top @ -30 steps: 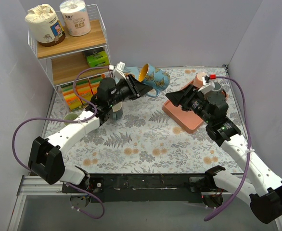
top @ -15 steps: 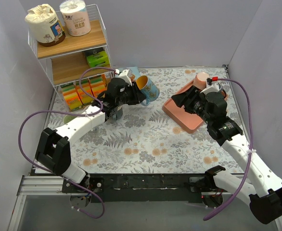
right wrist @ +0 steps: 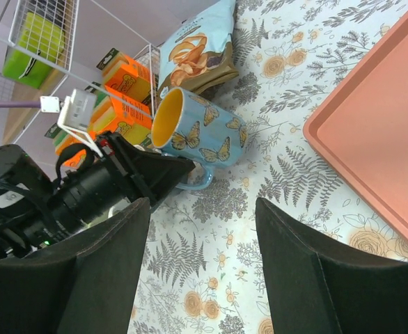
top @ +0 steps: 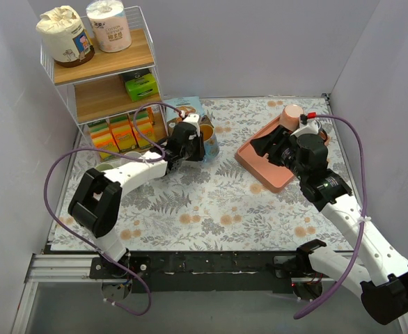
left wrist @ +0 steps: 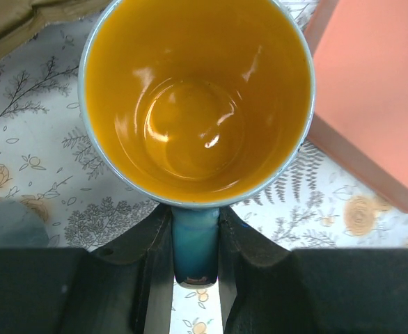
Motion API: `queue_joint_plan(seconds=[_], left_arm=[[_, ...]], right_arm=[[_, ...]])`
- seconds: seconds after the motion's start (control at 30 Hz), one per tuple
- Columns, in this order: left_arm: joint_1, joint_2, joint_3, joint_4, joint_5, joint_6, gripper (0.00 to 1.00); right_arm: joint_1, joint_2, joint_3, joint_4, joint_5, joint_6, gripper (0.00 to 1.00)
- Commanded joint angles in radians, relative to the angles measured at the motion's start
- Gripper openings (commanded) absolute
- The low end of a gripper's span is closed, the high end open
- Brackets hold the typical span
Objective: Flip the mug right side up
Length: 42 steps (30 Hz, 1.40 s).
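**Operator:** State the position of the mug (left wrist: 197,97).

**Technician:** The mug is at the far left part of the desk (top: 211,202), just in front of a pale blue snack bag (right wrist: 197,42) and to the right of the wire rack (top: 106,69). It is well apart from the pink tray (top: 273,174). Its mouth faces upward: the left wrist view looks straight into the orange interior, and the full round rim is visible. The outside is blue with a butterfly pattern. The pictures do not show whether its base touches the desk.

**Operator:** State the condition of the left claw (left wrist: 195,229).

**Technician:** The jaws are narrow and clamped on the handle (left wrist: 195,250) of the mug. One finger presses each side of the handle, which points toward the wrist. The right wrist view confirms this grip from the side.

**Operator:** State the condition of the right claw (top: 260,146).

**Technician:** The jaws stand wide with nothing between them. The claw hangs above the left edge of the tray and points toward the mug without touching it.

**Operator:** List other items near the right arm.

**Technician:** A pink cup (top: 291,115) lies at the far end of the tray, behind the right wrist.
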Motion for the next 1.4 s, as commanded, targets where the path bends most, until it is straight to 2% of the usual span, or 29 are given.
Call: queue_joint_plan(seconds=[0.0,0.17,0.37,0.73,1.1,1.17,1.2,1.33,1.37], left_arm=[[-0.020,-0.006,0.065,0.108,-0.122,0.066,0.00],[-0.035,0.016,0.008,0.215,-0.168,0.133,0.00],[-0.055,0.023,-0.016,0.234,-0.270,0.163,0.00],[-0.086,0.014,-0.082,0.235,-0.453,0.075,0.00],[-0.087,-0.008,-0.188,0.252,-0.430,0.008,0.00],[-0.090,-0.004,-0.209,0.276,-0.427,0.015,0.14],[-0.090,-0.006,-0.229,0.287,-0.421,0.020,0.24],[-0.092,-0.041,-0.249,0.306,-0.400,0.026,0.54],[-0.093,-0.052,-0.251,0.310,-0.395,0.028,0.57]], right_arm=[[-0.012,-0.027,0.034,-0.002,0.034,-0.013,0.70],[-0.022,-0.035,0.035,-0.011,0.048,-0.018,0.70],[-0.033,-0.026,0.047,-0.010,0.048,-0.022,0.70],[-0.042,-0.018,0.040,-0.010,0.022,-0.016,0.69],[-0.050,-0.041,0.024,-0.028,0.011,-0.022,0.70],[-0.055,-0.032,0.037,-0.033,-0.001,-0.045,0.70],[-0.056,-0.024,0.058,-0.033,-0.022,-0.060,0.70],[-0.059,0.039,0.153,-0.103,-0.024,-0.201,0.70],[-0.061,0.071,0.176,-0.121,-0.015,-0.223,0.70]])
